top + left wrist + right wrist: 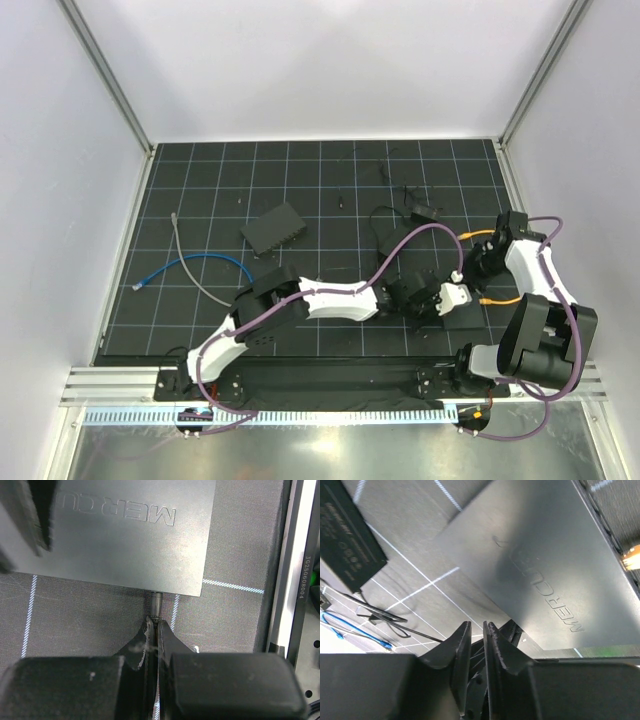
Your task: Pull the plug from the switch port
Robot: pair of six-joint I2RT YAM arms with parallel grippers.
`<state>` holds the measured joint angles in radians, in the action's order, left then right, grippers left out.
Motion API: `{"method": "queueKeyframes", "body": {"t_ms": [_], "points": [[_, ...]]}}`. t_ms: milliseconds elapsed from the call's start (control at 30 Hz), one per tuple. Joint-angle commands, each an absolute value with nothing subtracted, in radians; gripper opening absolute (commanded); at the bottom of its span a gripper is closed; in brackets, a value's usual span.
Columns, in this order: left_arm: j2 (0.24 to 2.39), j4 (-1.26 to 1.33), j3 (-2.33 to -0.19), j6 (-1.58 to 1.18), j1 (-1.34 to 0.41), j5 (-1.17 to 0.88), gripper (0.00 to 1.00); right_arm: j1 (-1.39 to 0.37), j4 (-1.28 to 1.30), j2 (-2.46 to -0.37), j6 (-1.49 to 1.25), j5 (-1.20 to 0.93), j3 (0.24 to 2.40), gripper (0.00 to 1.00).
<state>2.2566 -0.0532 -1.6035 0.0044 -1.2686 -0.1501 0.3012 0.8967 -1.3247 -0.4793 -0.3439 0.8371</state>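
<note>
The switch (125, 530), a dark grey box marked MERCU, lies at the near right of the mat (463, 322). A small black barrel plug (156, 600) sits in the port on its left edge. My left gripper (154, 623) is shut on the plug's rear end, where its thin cable starts, and reaches in from the left (422, 300). My right gripper (477, 626) stands over the switch's top (545, 555) near that same edge, fingers a narrow gap apart with nothing between them. One right finger (25, 520) shows as a dark blur on the switch's far left.
A second black switch (272, 228) lies mid-mat. A blue cable (200, 262) and a grey cable (180, 250) lie at the left. Loose black cable (395, 225) and an adapter (428, 212) sit behind. Orange cables (500, 297) run to the switch's right side. A metal rail (300, 580) borders the mat.
</note>
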Motion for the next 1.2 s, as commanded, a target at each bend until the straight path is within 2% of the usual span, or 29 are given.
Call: {"method": "queueKeyframes", "body": {"t_ms": [0, 367, 500, 1167], "points": [[2.227, -0.046, -1.559, 0.006, -1.266, -0.118, 0.00, 0.290, 0.888, -1.316, -0.477, -0.347, 0.821, 0.24], [2.229, -0.005, -1.542, -0.023, -1.255, -0.138, 0.00, 0.132, 0.818, -1.312, -0.587, -0.241, 0.733, 0.11], [2.226, -0.005, -1.534, -0.025, -1.250, -0.143, 0.00, 0.112, 0.802, -1.339, -0.621, -0.169, 0.713, 0.01], [2.143, 0.158, -1.347, -0.121, -1.166, -0.179, 0.00, 0.014, 0.841, -1.381, -0.735, 0.198, 0.693, 0.01]]}}
